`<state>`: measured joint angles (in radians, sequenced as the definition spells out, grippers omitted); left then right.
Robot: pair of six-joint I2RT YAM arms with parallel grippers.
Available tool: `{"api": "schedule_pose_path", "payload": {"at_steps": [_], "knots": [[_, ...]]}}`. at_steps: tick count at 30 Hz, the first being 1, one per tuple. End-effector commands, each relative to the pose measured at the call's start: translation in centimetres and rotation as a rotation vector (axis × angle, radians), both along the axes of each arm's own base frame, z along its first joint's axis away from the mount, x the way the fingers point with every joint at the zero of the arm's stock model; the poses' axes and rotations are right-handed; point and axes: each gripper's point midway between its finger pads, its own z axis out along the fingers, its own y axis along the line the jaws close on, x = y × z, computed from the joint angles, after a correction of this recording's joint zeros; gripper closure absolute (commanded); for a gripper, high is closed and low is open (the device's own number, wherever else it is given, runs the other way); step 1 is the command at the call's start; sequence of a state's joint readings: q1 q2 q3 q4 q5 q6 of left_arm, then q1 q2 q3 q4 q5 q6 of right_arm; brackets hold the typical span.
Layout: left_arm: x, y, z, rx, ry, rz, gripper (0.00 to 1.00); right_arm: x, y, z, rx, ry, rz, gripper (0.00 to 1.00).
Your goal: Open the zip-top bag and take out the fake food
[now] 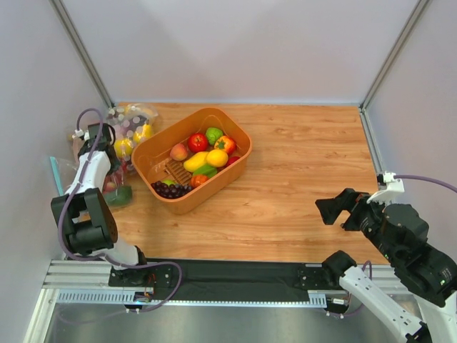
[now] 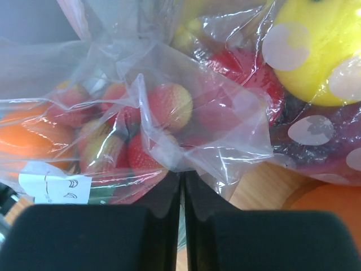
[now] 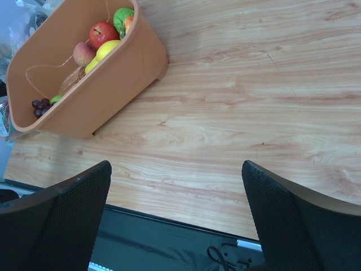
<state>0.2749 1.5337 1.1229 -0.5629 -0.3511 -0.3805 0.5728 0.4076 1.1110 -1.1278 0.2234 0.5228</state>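
Left hand (image 2: pixel 181 186): its 2 fingers (image 2: pixel 84 237) are pressing almost together, leaving only a hairline seam. A fold of clear film is running down into that seam, so the hand appears to be pinching the zip-top bag (image 2: pixel 186 130).
Reason for the grip: a pinch on loose film is probably serving to lift or steady the bag so its mouth can be worked. I cannot tell from the wrist view whether the pinch is sitting near the zip strip.
Fake food (image 2: pixel 169 104): red strawberry-like pieces and an orange (image 2: pixel 28 141) are sitting inside the bag just above the fingertips. Nothing is out yet.
Bag position: it is lying at the far-left edge of the bench (image 1: pixel 307 157), beside the left arm, between the side wall (image 1: pixel 36 107) and the orange basket (image 1: pixel 221 182).
Neighbours: a dotted bag (image 2: pixel 316 130) holding a yellow fruit is crowding in just beside it, touching or overlapping.
Right hand (image 3: pixel 177 192): it is hanging wide open over bare wood, holding nothing, well apart from the bag.
Open room: wall, basket and spare bags are cramping the left corner. The broad stretch right of the basket is offering free space for drawing the bag out and opening it with 2 hands.
Risk: the thin film is looking liable to slip from so small a pinch.
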Motion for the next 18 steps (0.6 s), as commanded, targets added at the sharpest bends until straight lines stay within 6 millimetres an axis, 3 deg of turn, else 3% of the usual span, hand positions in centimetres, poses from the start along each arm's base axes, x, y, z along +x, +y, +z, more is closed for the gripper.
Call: {"api": "schedule_pose_path", "payload": {"at_steps": [1,4,5,7,8,10,11,18], "knots": [[1.0,-0.2,1.5,-0.012,-0.05,-0.037,0.96,-0.5,0.0,0.5,0.02,-0.007,0.008,0.0],[0.8,-0.9,3.6,-0.014,-0.123,-0.06,1.0,-0.6,-0.2,0.6,0.025,-0.007,0.002,0.0],[0.5,-1.2,5.5,-0.008,-0.18,-0.073,1.0,-0.7,-0.3,0.7,0.029,-0.009,-0.004,0.0],[0.1,-2.1,7.4,-0.006,-0.242,-0.107,1.0,-0.7,-0.3,0.6,0.024,-0.005,-0.003,0.0],[-0.6,-2.4,9.7,0.024,-0.305,-0.121,1.0,-0.7,-0.3,0.7,0.025,-0.005,-0.005,0.0],[-1.7,-2.8,11.6,0.075,-0.347,-0.137,1.0,-0.7,-0.3,0.7,0.022,-0.001,-0.002,0.0],[-2.7,-3.0,13.4,0.095,-0.408,-0.138,1.0,-0.6,-0.2,0.7,0.019,0.0,-0.001,0.0],[-6.3,-4.8,16.8,0.109,-0.542,-0.169,1.0,-0.5,0.0,0.7,0.0,0.015,0.014,0.0]]}}
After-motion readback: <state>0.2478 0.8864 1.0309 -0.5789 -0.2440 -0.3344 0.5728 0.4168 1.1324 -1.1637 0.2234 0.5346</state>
